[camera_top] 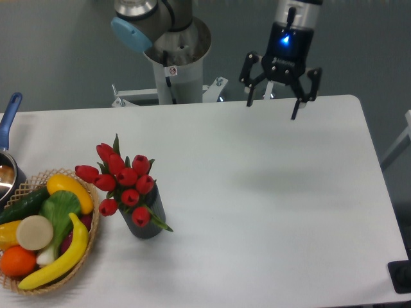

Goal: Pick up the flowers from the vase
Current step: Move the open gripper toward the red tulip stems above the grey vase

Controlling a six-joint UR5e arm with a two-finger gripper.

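Observation:
The flowers point(122, 181), a bunch of red tulip buds with green leaves, stand in the vase point(148, 221), a short dark cylinder at the table's left. My gripper point(273, 108) hangs open over the far edge of the table, right of centre, well away from the flowers. Nothing is between its fingers. A blue light glows on its body.
A woven basket point(90, 242) with a banana, an orange, a cucumber and other produce sits just left of the vase. A pot with a blue handle point(8, 122) is at the left edge. The robot's base point(176, 58) stands behind the table.

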